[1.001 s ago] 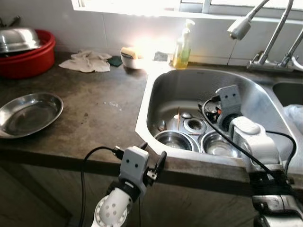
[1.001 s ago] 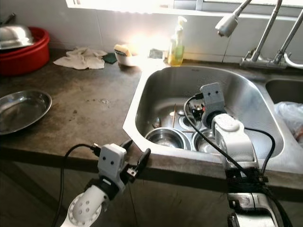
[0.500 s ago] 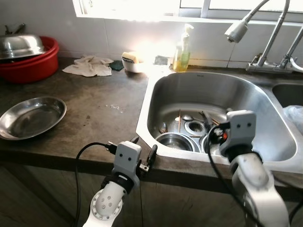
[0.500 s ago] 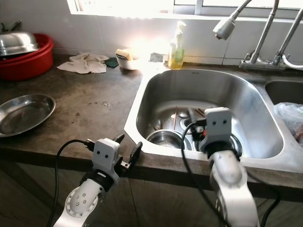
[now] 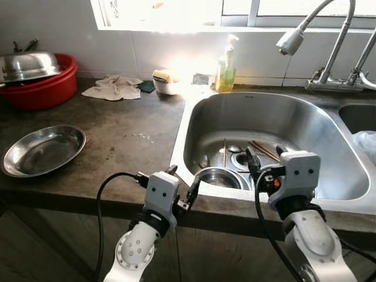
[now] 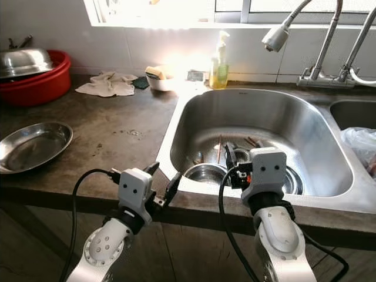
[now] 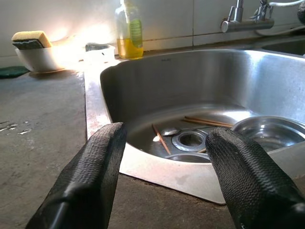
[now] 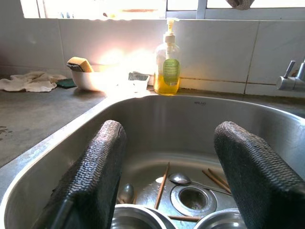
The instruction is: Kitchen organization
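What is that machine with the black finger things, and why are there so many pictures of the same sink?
It is a robot with two white arms. Each arm ends in an end effector, two long black fingers for grabbing. The two wide pictures come from cameras in its head, like two eyes, looking down at a kitchen counter. The two close pictures come from small cameras on its wrists, peeking out between the fingers.

The left end effector sits at the counter's front edge, open and empty. The right end effector is over the front of the sink, also open and empty.

In the sink lie steel bowls, chopsticks and spoons. On the counter are a steel dish, a red tub, a cloth, a sponge in a white bowl and a soap bottle.
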Robot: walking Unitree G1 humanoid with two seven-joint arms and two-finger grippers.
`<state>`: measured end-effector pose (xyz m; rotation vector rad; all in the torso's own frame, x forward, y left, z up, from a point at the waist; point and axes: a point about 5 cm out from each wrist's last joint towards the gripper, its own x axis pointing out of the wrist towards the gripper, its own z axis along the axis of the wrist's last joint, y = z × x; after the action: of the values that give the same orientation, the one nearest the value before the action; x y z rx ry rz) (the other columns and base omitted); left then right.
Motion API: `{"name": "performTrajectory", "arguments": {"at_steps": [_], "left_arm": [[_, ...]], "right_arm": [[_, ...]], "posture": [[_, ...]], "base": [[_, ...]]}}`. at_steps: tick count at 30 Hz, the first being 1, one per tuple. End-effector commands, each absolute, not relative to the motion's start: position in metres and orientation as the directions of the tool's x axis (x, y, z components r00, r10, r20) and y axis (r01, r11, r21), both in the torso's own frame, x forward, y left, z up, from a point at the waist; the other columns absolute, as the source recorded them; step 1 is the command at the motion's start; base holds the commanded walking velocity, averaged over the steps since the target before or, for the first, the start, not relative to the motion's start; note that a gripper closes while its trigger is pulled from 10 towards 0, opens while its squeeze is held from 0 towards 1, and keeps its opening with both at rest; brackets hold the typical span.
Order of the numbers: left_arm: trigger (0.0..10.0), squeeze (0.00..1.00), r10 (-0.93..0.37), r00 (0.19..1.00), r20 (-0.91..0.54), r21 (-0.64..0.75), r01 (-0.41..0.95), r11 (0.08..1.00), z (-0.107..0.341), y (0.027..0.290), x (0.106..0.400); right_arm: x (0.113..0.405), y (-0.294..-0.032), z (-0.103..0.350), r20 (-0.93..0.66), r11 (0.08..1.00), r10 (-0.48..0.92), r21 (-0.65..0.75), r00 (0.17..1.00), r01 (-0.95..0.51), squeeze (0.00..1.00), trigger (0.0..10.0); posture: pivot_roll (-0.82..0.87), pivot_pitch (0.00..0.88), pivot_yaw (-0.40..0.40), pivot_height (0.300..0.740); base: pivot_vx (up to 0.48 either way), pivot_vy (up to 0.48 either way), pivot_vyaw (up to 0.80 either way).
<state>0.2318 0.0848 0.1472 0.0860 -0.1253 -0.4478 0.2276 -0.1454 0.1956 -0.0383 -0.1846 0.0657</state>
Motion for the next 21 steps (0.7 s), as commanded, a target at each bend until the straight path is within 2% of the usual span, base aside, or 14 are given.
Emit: {"name": "performTrajectory", "arguments": {"at_steps": [1,9,19,21], "left_arm": [[10.0,0.00,-0.435,0.895,0.101,0.110,0.425,0.899,0.147,0.086,0.231],[10.0,0.00,-0.458,0.884,0.093,0.120,0.447,0.887,0.145,0.085,0.227],[10.0,0.00,-0.437,0.895,0.092,0.104,0.428,0.898,0.147,0.086,0.226],[10.0,0.00,-0.440,0.893,0.089,0.105,0.431,0.896,0.146,0.085,0.226]], "right_arm": [[0.221,-0.144,0.196,0.182,0.993,0.113,-0.042,0.977,-0.107,0.00,10.0],[0.218,-0.142,0.192,0.157,0.971,0.231,-0.104,0.960,-0.217,0.00,10.0],[0.221,-0.143,0.203,0.208,0.979,0.196,-0.099,0.958,-0.179,0.00,10.0],[0.222,-0.144,0.203,0.212,0.982,0.180,-0.089,0.961,-0.164,0.00,10.0]], "posture": [[0.07,0.000,-0.010,0.740],[0.07,0.000,-0.015,0.740],[0.08,0.000,-0.018,0.740],[0.08,0.000,-0.017,0.740]], "base": [[0.000,0.000,0.00],[0.000,0.000,0.00],[0.000,0.000,0.00],[0.000,0.351,0.60]]}}
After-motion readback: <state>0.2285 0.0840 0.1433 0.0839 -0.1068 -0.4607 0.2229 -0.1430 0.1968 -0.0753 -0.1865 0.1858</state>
